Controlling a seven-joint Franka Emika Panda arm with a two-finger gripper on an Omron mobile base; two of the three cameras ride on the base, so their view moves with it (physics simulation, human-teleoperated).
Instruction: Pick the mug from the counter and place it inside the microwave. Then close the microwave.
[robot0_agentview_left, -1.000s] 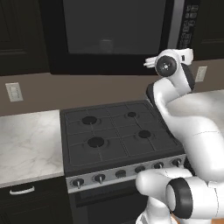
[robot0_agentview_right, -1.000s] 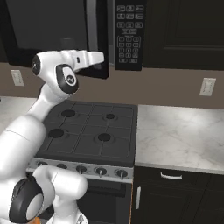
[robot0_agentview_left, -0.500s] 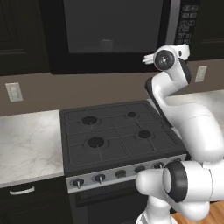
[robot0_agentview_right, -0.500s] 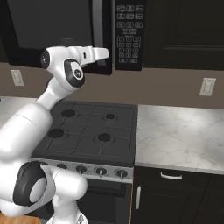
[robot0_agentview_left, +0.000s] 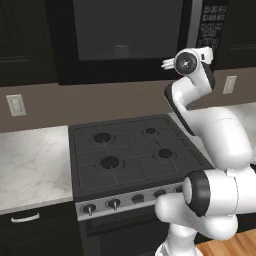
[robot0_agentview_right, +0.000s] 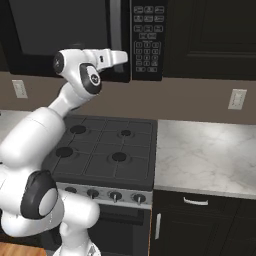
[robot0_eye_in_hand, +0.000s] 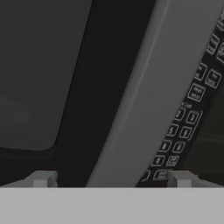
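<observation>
The microwave (robot0_agentview_left: 125, 35) hangs above the stove, and its dark glass door looks shut flush with the keypad (robot0_agentview_right: 146, 40). My gripper (robot0_agentview_right: 122, 57) is raised to the lower end of the long grey door handle (robot0_agentview_right: 116, 25). In the hand view the gripper (robot0_eye_in_hand: 111, 179) is open, with the handle (robot0_eye_in_hand: 131, 109) running up between the two fingertips and no contact showing. A faint pale shape (robot0_agentview_left: 120, 51) shows behind the glass; I cannot tell whether it is the mug. The marbled counter (robot0_agentview_right: 200, 155) lies to the right of the stove.
A black gas stovetop (robot0_agentview_left: 130, 150) with a row of knobs sits directly below the arm. More counter (robot0_agentview_left: 30, 160) lies to its left over black drawers. Wall outlets (robot0_agentview_right: 236, 98) are set in the brown backsplash, with dark cabinets (robot0_agentview_right: 215, 35) right of the microwave.
The hand has risen slightly along the microwave's front and the arm's upper links have swung. The jaws stayed open. The door has swung further shut; the rest of the scene is unchanged.
</observation>
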